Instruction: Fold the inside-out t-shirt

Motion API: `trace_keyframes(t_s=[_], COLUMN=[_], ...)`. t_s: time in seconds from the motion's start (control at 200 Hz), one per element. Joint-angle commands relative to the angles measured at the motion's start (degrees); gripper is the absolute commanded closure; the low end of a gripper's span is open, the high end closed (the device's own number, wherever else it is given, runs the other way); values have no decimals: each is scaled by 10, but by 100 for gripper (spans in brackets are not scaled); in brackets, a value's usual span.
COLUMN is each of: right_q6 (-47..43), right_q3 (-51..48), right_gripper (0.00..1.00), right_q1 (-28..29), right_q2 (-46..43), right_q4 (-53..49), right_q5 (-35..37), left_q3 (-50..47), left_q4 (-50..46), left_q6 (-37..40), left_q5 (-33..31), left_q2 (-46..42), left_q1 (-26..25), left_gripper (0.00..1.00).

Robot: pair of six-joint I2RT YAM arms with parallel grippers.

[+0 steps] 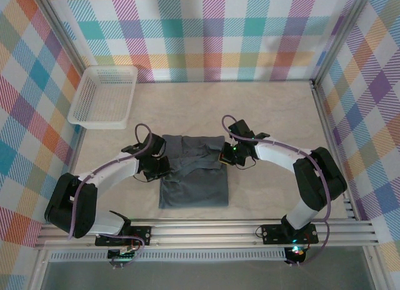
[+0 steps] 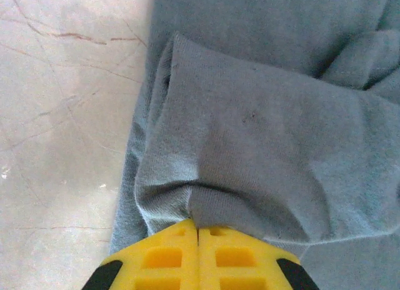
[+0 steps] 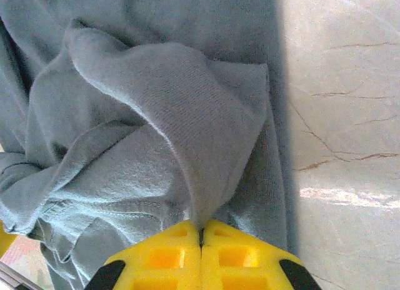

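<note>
The dark slate-grey t-shirt (image 1: pixel 192 177) lies on the table between my two arms, folded to a narrow shape with its upper part rumpled. My left gripper (image 1: pixel 160 167) sits at the shirt's left edge, and its yellow fingers (image 2: pixel 164 257) are shut on a fold of grey fabric (image 2: pixel 250 152). At the right edge my right gripper (image 1: pixel 228 154) is also shut. Its yellow fingers (image 3: pixel 234 255) pinch a raised peak of the shirt (image 3: pixel 187 121), with a stitched seam (image 3: pixel 119 205) to the left of it.
A white mesh basket (image 1: pixel 104 96) stands at the back left. Bare marble-patterned tabletop (image 1: pixel 275 109) lies beyond and beside the shirt. Checked walls enclose the table, and a metal rail (image 1: pixel 250 227) runs along the near edge.
</note>
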Motion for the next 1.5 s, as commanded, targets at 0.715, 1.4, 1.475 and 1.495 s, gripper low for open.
trace_keyframes(t_s=[0.715, 1.4, 1.475, 1.495], right_q6=[-16, -116, -121, -121], right_q3=[231, 99, 97, 96], right_gripper=[60, 44, 44, 44], right_q1=[-153, -134, -134, -134], right_q2=[153, 97, 93, 92], right_q4=[-13, 41, 34, 34], right_q5=[-75, -83, -78, -77], left_q3=[252, 208, 222, 226], left_q4=[141, 201, 211, 212], left_q6=[-10, 211, 227, 228], left_q5=[131, 46, 76, 80], left_q2=[235, 268, 293, 298], left_q1=[199, 122, 114, 112], left_gripper=[54, 22, 27, 30])
